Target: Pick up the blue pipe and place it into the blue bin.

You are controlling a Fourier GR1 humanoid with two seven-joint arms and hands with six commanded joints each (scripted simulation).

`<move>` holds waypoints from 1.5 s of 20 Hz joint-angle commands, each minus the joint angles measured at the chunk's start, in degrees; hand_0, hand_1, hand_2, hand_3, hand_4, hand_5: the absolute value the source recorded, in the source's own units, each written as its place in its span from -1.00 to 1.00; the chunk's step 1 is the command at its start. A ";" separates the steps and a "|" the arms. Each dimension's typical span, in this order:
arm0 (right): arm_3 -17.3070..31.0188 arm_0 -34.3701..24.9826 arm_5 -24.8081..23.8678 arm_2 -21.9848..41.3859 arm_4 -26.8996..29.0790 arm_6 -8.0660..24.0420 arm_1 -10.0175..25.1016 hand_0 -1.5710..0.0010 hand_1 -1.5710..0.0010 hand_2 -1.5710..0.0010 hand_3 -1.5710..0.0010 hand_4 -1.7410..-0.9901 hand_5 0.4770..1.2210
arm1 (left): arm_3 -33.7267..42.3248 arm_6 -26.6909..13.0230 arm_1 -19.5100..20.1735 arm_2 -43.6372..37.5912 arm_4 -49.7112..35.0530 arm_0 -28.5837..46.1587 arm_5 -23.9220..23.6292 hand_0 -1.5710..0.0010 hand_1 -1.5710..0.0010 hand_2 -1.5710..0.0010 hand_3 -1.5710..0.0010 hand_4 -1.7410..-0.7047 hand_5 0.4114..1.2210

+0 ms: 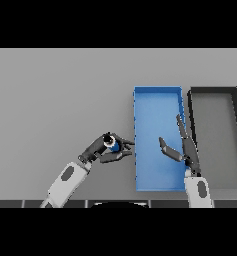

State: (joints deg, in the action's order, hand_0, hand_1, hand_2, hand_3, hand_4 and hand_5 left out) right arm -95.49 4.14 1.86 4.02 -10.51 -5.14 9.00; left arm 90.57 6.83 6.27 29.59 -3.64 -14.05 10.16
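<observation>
Short blue pipe w/ dark open end and pale rim [111,143] is sitting in the robot's left hand [106,150], just left of the blue rectangular bin [157,95], outside it, near the bin's near-left portion. Pipe is not touching the bin wall as far as visible. Can't tell whether the pipe is lifted off the grey table [55,100] or resting on it.

L hand is grasping the pipe: dark fingers are curling over it from the far side, thumb is closing in from the near side, fingertips pointing right toward the bin. L arm, white and grey, is coming in from the lower left.

Blue bin is lying w/ its long side running near-to-far, shallow, blue floor showing. Right hand [182,150] is hovering over the bin's near-right part, released: fingers straight, pointing far, thumb spreading out to the left. It is holding nothing. R forearm is coming up from the lower edge at the bin's right wall.

Dark grey rectangular bin w/ black rim [212,90] is standing just right of the blue one, same orientation, nearly touching.
</observation>
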 commanded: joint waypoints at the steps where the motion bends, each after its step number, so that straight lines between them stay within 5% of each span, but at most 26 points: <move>1: -0.16 0.00 -0.19 -0.10 0.11 -0.26 -0.18 1.00 1.00 1.00 1.00 0.55 -0.55 | 0.07 -2.14 -0.42 0.08 0.33 -0.61 -0.03 -0.99 -0.99 -0.99 -0.99 -0.47 0.99; 5: -1.62 1.51 -0.30 -0.47 -0.22 -1.38 0.90 1.00 1.00 1.00 1.00 0.60 -0.55 | -0.51 -2.79 -1.14 -0.20 2.00 0.16 0.72 -1.00 -1.00 -1.00 -1.00 -0.47 1.00; 11: -6.53 4.40 -2.46 1.00 -3.80 1.15 0.65 1.00 1.00 1.00 1.00 0.48 -0.56 | -0.96 -2.70 -2.53 -1.48 3.08 -0.16 2.23 -1.00 -1.00 -1.00 -1.00 -0.47 1.00; 14: -9.29 3.91 3.89 -0.19 5.99 -1.41 1.13 1.00 0.98 0.91 1.00 0.45 -0.56 | -0.90 -2.49 -2.98 -1.94 3.78 -0.16 3.13 -1.00 -1.00 -1.00 -1.00 -0.47 1.00; 17: -14.15 -0.11 12.65 -0.23 18.20 6.87 5.25 1.00 0.96 0.85 1.00 0.40 -0.65 | -0.72 -2.78 -3.52 -2.27 3.87 0.48 4.26 -1.00 -1.00 -1.00 -1.00 -0.47 1.00; 21: -17.82 -8.74 18.52 2.06 27.96 16.74 9.73 1.00 0.98 0.86 1.00 0.31 -0.76 | -0.23 -4.00 -4.54 -2.55 4.85 0.65 5.13 -1.00 -1.00 -1.00 -1.00 -0.47 1.00; 24: -19.77 -13.58 20.37 4.65 28.74 20.73 11.79 1.00 0.99 0.88 1.00 0.25 -0.78 | 0.32 -3.79 -4.89 -3.20 5.80 1.10 5.33 -1.00 -1.00 -1.00 -1.00 -0.47 1.00; 30: -18.48 -23.21 23.26 11.28 29.25 26.16 9.71 1.00 1.00 0.95 1.00 0.18 -0.78 | -1.16 -3.41 -5.92 -4.71 7.31 0.56 6.92 -1.00 -1.00 -1.00 -1.00 -0.47 1.00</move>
State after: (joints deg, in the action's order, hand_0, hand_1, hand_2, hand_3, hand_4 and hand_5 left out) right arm -113.97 -19.11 25.13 15.32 18.74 21.06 18.68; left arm 89.41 3.49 0.33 24.89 3.72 -13.50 17.18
